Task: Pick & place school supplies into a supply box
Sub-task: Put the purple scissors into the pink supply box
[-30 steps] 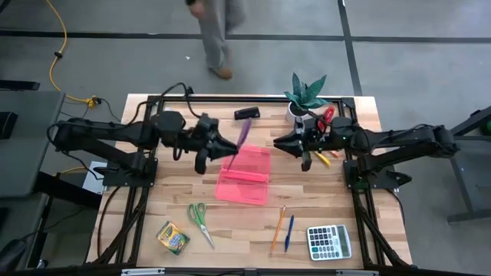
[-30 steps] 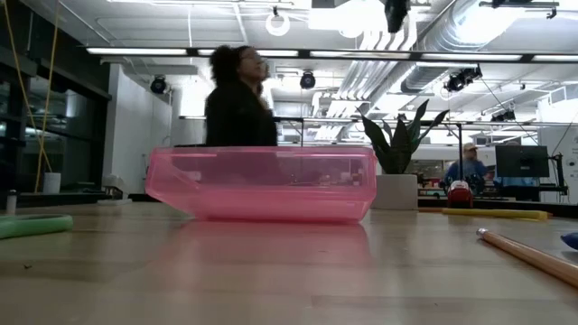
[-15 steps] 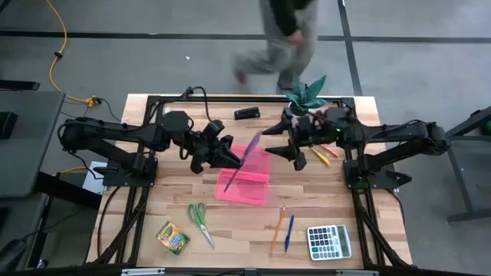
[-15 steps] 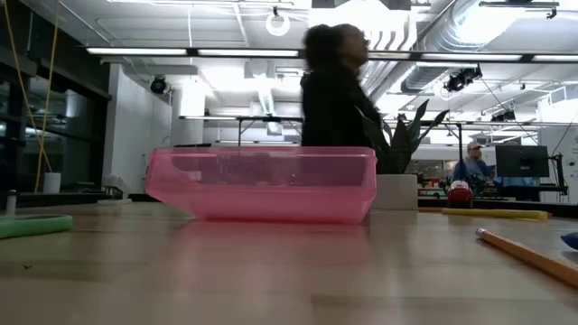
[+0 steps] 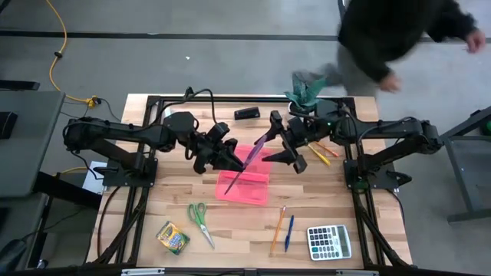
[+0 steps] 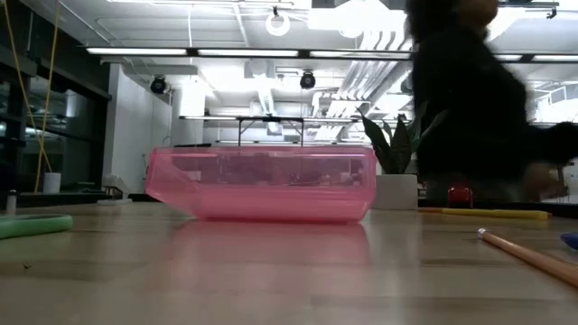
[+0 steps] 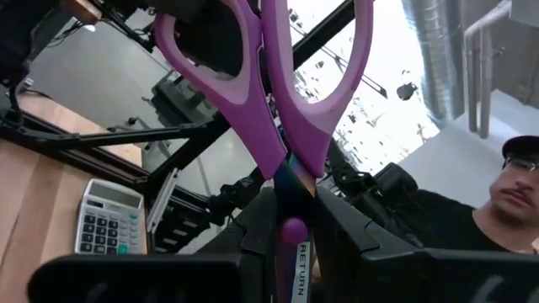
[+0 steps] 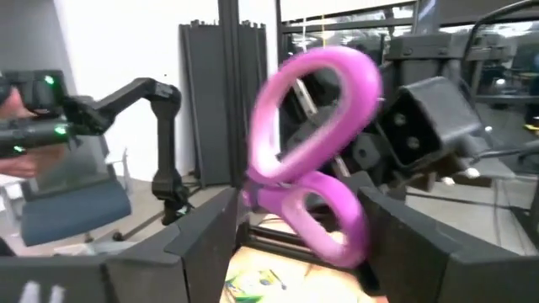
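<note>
Purple-handled scissors (image 5: 249,161) hang slanted over the pink supply box (image 5: 247,184), which rests on the table and also shows in the low view (image 6: 262,185). My left gripper (image 5: 228,157) is shut on them. My right gripper (image 5: 287,146) is open at the scissors' handle end, and the handle loops (image 8: 316,168) stand between its two fingers (image 8: 206,244). I cannot tell whether they touch. Green-handled scissors (image 5: 201,221), an orange pencil (image 5: 278,228) and a blue pen (image 5: 289,231) lie near the front edge. My left gripper pinches the scissors at their middle, around the pivot (image 7: 293,220), between its two fingers. The fingers come from the table's left and lie across the scissors. The scissors are clear of the box and tilted. Their handles (image 7: 253,76) point toward the right arm, and the blade tips (image 5: 229,189) are over the box.
A crayon box (image 5: 173,238) and a grey calculator (image 5: 329,241) sit at the front. A potted plant (image 5: 307,92), a black object (image 5: 247,113) and small yellow and red items (image 5: 322,153) are at the back right. A person (image 5: 391,34) passes behind the table.
My left gripper has moved toward the table's right and near side and turned the scissors, so their handles now point at the right arm. My right gripper has moved left toward the scissors and opened, and its fingers now stand around the handles.
</note>
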Motion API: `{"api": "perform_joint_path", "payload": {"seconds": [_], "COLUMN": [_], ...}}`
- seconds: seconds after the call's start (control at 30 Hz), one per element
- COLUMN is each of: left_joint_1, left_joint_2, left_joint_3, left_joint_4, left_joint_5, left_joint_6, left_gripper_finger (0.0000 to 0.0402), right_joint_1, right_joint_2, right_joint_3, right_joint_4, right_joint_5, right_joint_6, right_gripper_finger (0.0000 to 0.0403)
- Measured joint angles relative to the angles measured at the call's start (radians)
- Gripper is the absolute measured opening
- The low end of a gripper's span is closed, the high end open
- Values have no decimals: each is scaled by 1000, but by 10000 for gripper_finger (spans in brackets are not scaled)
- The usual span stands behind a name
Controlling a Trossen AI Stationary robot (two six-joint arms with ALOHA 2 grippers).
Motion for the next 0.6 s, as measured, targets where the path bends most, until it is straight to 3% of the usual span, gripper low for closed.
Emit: {"api": "perform_joint_path", "payload": {"seconds": [0.17,0.47,0.6], "left_joint_1": [14,17,33], "left_joint_2": [0,-2,-2], "left_joint_3": [0,0,0], "left_joint_4": [0,-4,-7], "left_joint_5": [5,21,26], "left_joint_6": [2,8,4], "left_gripper_finger": [47,49,74], "right_joint_1": [1,-5,-28], "right_joint_2": [0,-5,-17], "right_joint_3": [0,0,0], "right_joint_4": [1,-7,-25], "right_joint_5": [11,-18,-52], "right_joint_6": [8,20,36], "right_gripper_finger": [175,17,19]}}
